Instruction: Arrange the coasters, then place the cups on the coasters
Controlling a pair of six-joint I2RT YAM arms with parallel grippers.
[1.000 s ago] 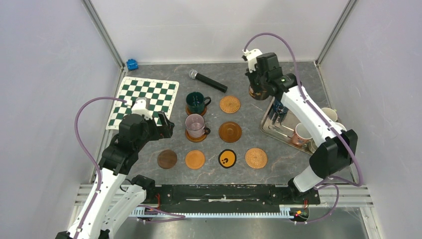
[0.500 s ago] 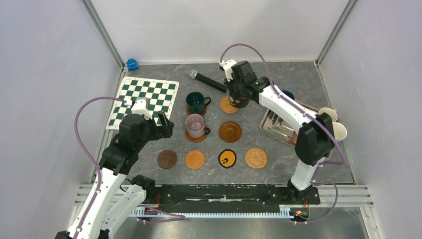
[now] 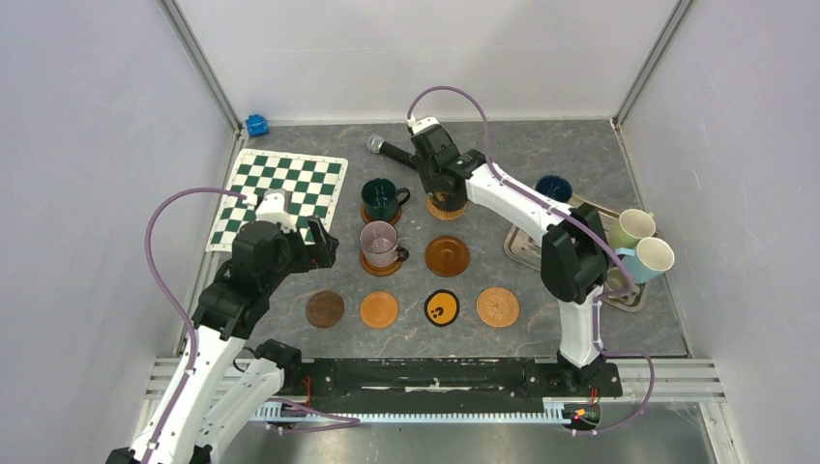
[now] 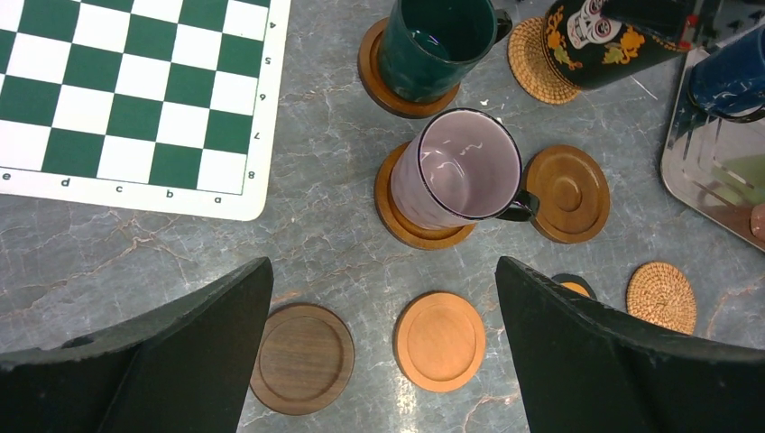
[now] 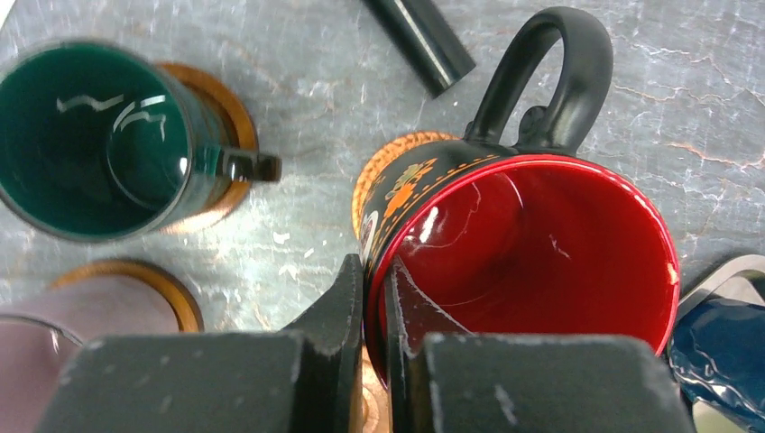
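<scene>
Red-inside mug [image 5: 532,262] is gripped by the rim in your clenched right hand [image 5: 374,307] at the woven coaster [image 4: 532,63], upper centre; your left hand [image 4: 379,298] hangs released, lower left.

Top cam: fixed, high up, above & behind the table's [image 3: 580,319] near edge, tilted down toward the far edge; whole surface in shot, seen from far off. Left wrist cam: mid-height over the left-middle, facing approx. straight down, covering from the chequered mat's [image 4: 126,90] near-right corner across to the tray's [image 4: 713,171] left edge. Right wrist cam: v. close, looking down into the red-lined mug [image 5: 532,244] nr the far edge. All three share the green mug [image 3: 382,198]; both wrist cams also catch the glass mug [image 4: 465,171] & the red-lined mug.
</scene>
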